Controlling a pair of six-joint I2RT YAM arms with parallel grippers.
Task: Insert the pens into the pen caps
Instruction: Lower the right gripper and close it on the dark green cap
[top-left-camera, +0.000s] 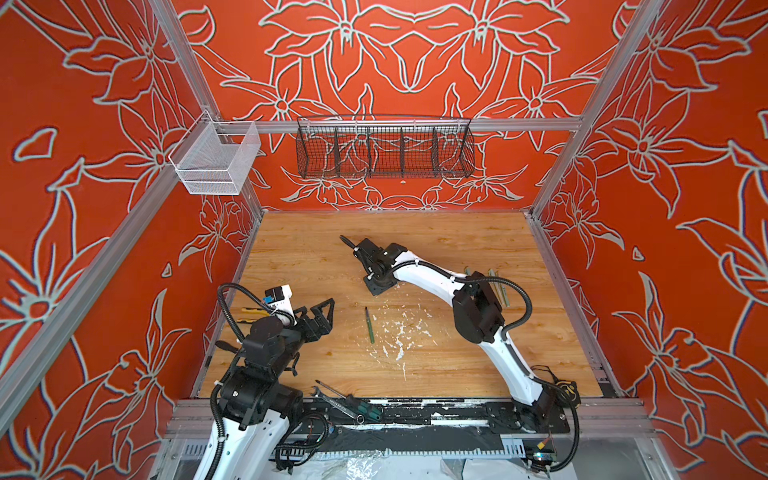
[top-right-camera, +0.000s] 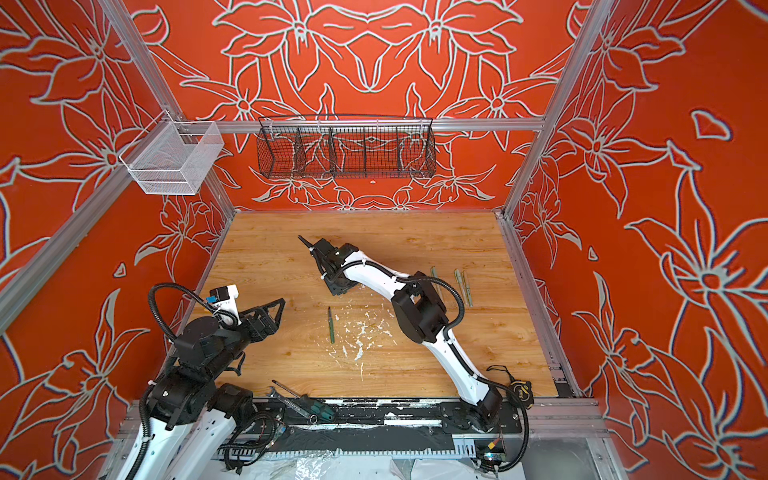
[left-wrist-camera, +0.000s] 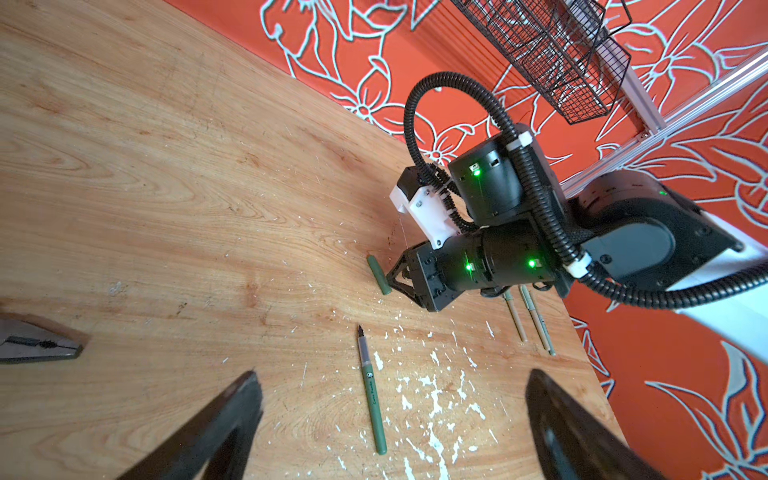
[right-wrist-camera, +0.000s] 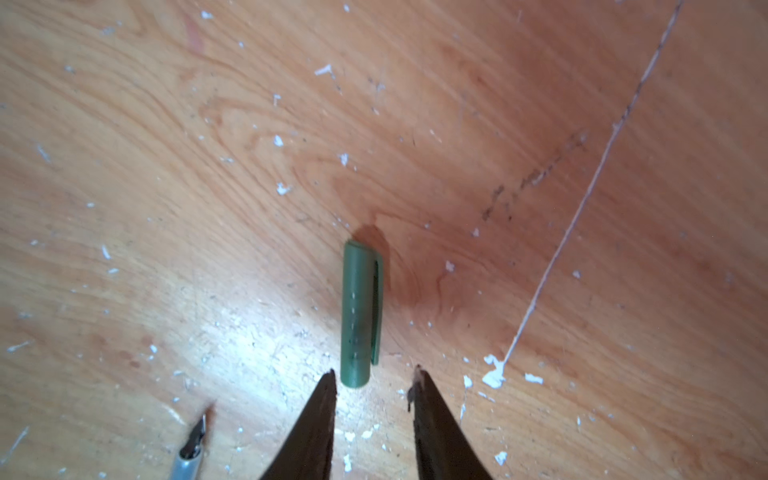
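**Green cap at the tips of your right end effector; green pen loose mid-tabletop.**

In both top views your right wrist hid the cap; only the wrist views showed it. It lay flat with its near end just between that end effector's parted jaws. It sat close beside one tip, and I could not tell whether it touched. Your left end effector stood wide open, left of the pen and apart from it. The pen lay uncapped, tip toward the cap but short of it, with white flecks beside it. The tabletop was bare along its far edge. Three more pens lay near the right edge, partly behind your right arm. Pliers sat at the left edge, and a screwdriver and wrench at the near one.
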